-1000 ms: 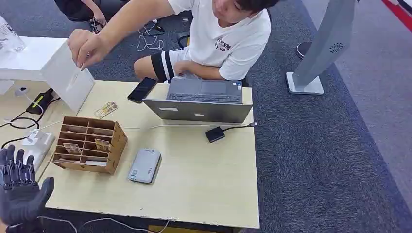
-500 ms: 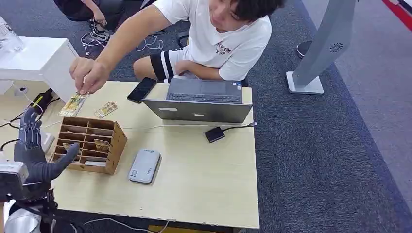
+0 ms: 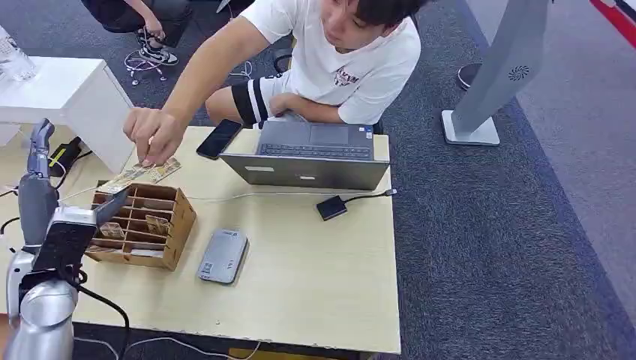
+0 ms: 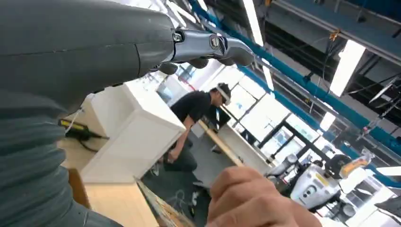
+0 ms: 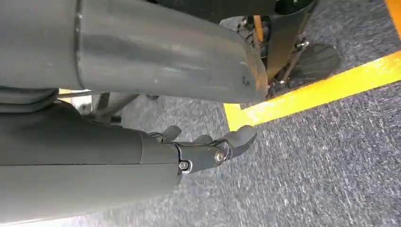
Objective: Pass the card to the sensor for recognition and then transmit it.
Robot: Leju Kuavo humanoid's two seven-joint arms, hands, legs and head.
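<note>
Card (image 3: 124, 180) is pinched at one end by a person's hand (image 3: 154, 135) and held just above the far edge of the wooden compartment box (image 3: 142, 223), its other end reaching toward the robot's left hand (image 3: 45, 199). That left hand is raised beside the box with fingers extended upward and thumb spread toward the card; nothing is gripped in it, though whether the thumb touches the card cannot be told. A second card (image 3: 166, 169) is seen lying on the worktop (image 3: 315, 270) just beside the person's hand. Smaller cards are stored in the box's compartments. A grey sensor pad (image 3: 223, 256) lies near the box, with a laptop (image 3: 311, 154), a phone (image 3: 219, 139) and a small black adapter (image 3: 331, 207) farther off. The right hand (image 5: 208, 149) is seen hanging over grey carpet, fingers loosely curled, holding nothing.
</note>
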